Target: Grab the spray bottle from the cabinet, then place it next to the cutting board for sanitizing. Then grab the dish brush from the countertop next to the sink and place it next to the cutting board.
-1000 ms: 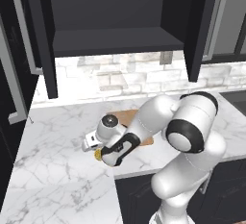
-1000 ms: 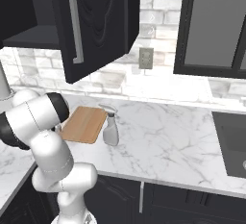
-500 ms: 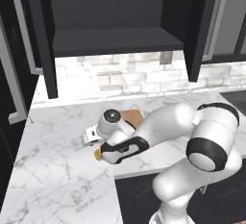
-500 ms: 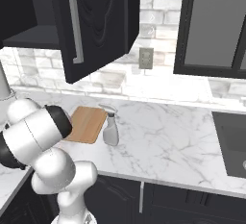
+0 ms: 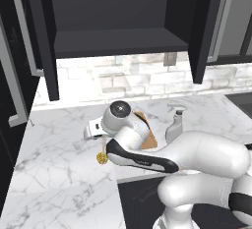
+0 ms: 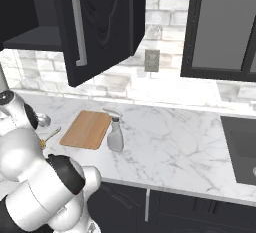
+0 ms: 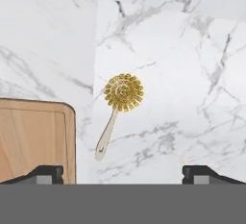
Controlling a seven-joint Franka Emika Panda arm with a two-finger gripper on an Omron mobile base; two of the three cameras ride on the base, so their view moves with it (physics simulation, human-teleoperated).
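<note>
Dish brush point(image 7: 116, 108) lies loose on the tabletop point(image 7: 192, 74) just beside the cutting board point(image 7: 33, 139), at its 3 o'clock in our hand view. Our claw point(image 7: 122, 172) is spread, empty, above it. Beyond the board stands the spray bottle point(image 6: 115, 134). We judge both placements done; next, retreat. Our arm has swung since.
</note>
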